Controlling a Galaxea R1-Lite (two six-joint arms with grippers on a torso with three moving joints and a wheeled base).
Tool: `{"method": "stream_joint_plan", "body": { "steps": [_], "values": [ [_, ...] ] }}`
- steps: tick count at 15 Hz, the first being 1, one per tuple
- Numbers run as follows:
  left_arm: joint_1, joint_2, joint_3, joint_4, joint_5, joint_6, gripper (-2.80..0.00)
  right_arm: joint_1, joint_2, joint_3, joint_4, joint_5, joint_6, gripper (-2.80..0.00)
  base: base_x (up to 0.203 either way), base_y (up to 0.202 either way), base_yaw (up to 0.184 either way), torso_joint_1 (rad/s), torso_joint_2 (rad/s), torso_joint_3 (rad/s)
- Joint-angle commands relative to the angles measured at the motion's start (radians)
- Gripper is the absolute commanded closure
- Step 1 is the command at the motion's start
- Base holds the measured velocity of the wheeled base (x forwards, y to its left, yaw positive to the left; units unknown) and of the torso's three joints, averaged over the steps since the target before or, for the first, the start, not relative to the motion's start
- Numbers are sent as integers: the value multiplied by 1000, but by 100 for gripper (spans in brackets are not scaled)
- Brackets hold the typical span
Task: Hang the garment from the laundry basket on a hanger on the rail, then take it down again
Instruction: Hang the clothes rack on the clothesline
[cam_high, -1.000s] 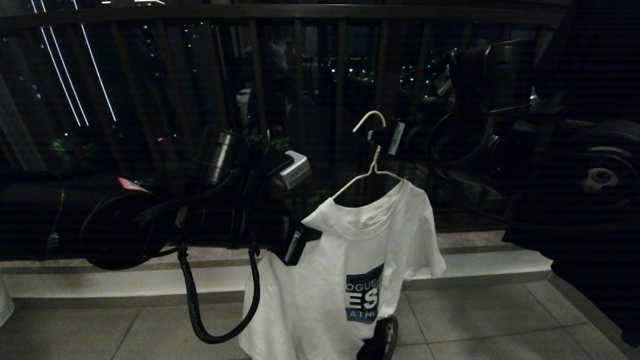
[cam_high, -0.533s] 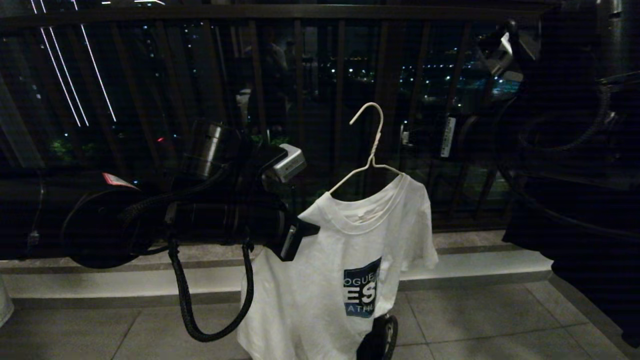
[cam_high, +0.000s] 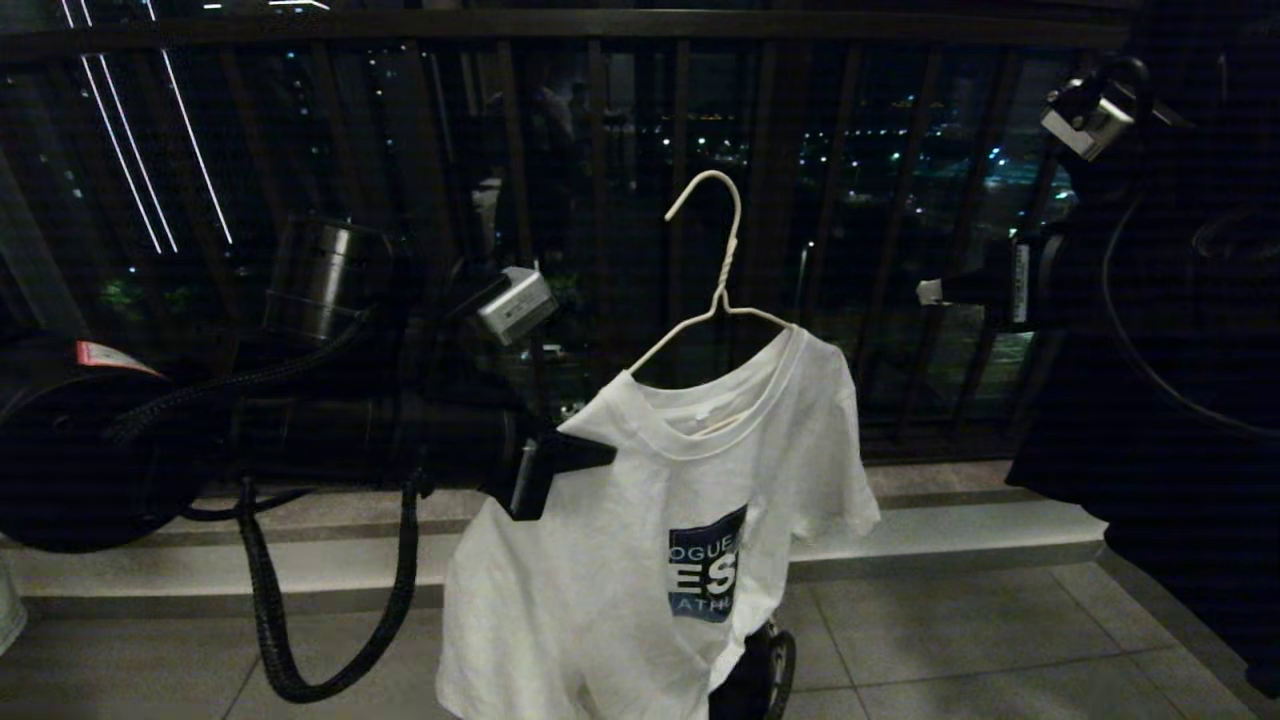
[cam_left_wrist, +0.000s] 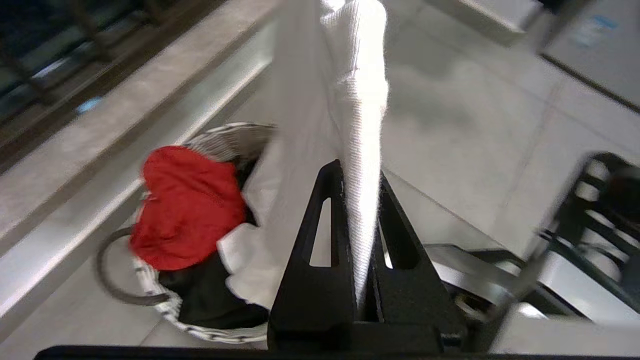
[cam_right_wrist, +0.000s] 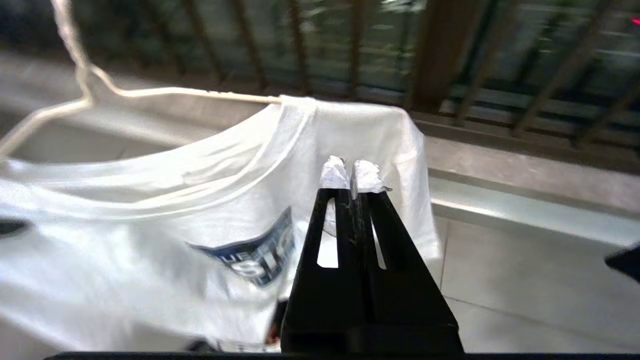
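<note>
Left arm reaches in level from the left; left hand is clamped on the shoulder of the garment, fabric pinched between both fingers in the left wrist view. The tee is on the hanger, which leans left, hook up and free in the air against the dark balcony railing. In the left wrist view, the laundry basket sits on the tiled floor below, holding a red cloth and a black garment.

Right hand is at right, well apart from the hanger, fingers together and holding nothing; white tape on its tips.

A second ago the right hand was at the hanger's neck; now it's off. Hanger and tee sit higher and further left.
</note>
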Motion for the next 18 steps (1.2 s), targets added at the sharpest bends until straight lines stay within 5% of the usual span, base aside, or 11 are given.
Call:
{"method": "stream_joint_plan", "body": {
  "steps": [1, 7, 11, 15, 18],
  "values": [
    [31, -57, 17, 3, -34, 2, 0, -32, 39, 1, 1, 65, -47, 0, 0, 0, 0, 0, 0, 0],
    [57, -128, 70, 15, -66, 9, 0, -146, 137, -22, 3, 401, -238, 0, 0, 0, 0, 0, 0, 0],
    [57, -169, 73, 125, -129, 41, 0, -210, 128, -20, 120, 543, -426, 0, 0, 0, 0, 0, 0, 0],
    [57, -183, 74, 170, -153, 49, 0, -253, 112, -19, 248, 611, -626, 0, 0, 0, 0, 0, 0, 0],
    [56, -205, 69, 211, -204, 67, 0, -257, 82, -1, 267, 618, -662, 0, 0, 0, 0, 0, 0, 0]
  ]
}}
